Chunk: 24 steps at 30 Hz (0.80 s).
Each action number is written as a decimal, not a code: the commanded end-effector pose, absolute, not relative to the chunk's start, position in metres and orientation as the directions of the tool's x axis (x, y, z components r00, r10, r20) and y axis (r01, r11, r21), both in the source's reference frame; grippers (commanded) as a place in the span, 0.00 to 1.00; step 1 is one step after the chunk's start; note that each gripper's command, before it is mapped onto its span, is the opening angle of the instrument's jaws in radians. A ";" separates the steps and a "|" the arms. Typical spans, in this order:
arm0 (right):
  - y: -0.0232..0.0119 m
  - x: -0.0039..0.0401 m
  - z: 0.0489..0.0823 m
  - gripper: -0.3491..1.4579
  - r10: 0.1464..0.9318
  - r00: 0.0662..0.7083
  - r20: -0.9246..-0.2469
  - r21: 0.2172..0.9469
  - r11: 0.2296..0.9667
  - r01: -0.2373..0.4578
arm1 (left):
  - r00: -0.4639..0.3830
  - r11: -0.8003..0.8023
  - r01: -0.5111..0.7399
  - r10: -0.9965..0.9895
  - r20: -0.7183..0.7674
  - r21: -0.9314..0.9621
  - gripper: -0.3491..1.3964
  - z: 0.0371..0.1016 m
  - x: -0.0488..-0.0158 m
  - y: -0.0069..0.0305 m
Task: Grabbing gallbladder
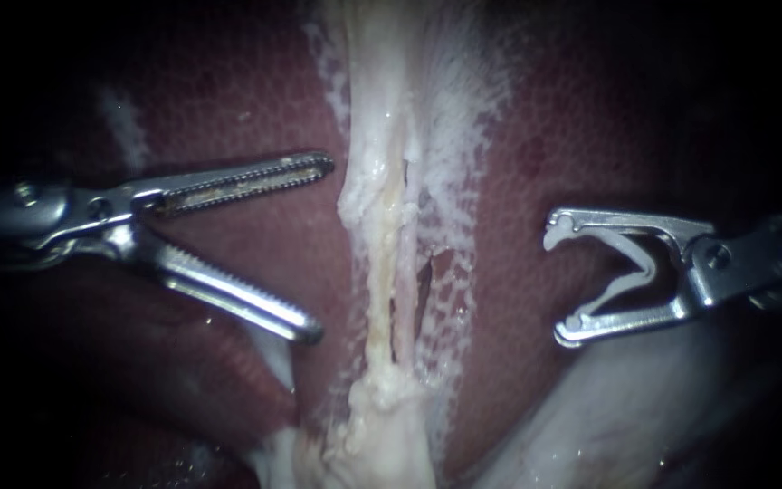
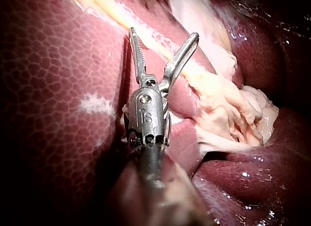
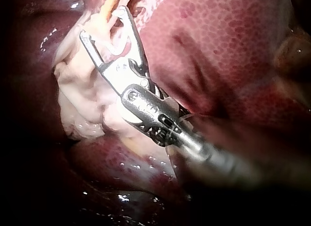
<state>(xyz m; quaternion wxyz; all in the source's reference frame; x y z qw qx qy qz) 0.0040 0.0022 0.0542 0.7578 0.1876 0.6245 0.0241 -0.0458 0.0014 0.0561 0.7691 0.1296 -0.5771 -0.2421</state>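
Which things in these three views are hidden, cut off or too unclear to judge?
Endoscope view: shafts of the steel toothed left instrument and of the right instrument, which carries a white V-shaped clip, vanish into dark edges.
Endoscope view: pale smooth tissue, cut off by the bottom edge; gallbladder or not is unclear.
Left wrist view: blurred shaft hides the dark red liver under it.

Surgical bench: exposed liver (image 1: 590, 136), pale tissue strand (image 1: 382, 226), left instrument (image 1: 320, 248), right instrument (image 1: 556, 281) holding white clip (image 1: 646, 264).
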 end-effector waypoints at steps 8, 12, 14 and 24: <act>0.0022 0.0040 0.0542 0.52 0.271 0.219 -0.937 0.314 0.928 0.198 | 0.236 0.831 0.245 -0.551 0.801 0.499 0.77 0.0575 -0.0466 0.0016; 0.0022 0.0040 0.0542 0.52 0.271 0.219 -0.938 0.314 0.928 0.198 | 0.244 0.818 0.255 -0.570 0.785 0.515 0.72 0.0581 -0.0470 0.0016; 0.0022 0.0040 0.0542 0.52 0.271 0.219 -0.938 0.314 0.928 0.198 | 0.244 0.808 0.262 -0.585 0.774 0.528 0.69 0.0582 -0.0472 0.0016; 0.0022 0.0040 0.0542 0.52 0.271 0.219 -0.938 0.314 0.928 0.198 | 0.238 0.760 0.324 -0.642 0.729 0.563 0.45 0.0585 -0.0477 0.0019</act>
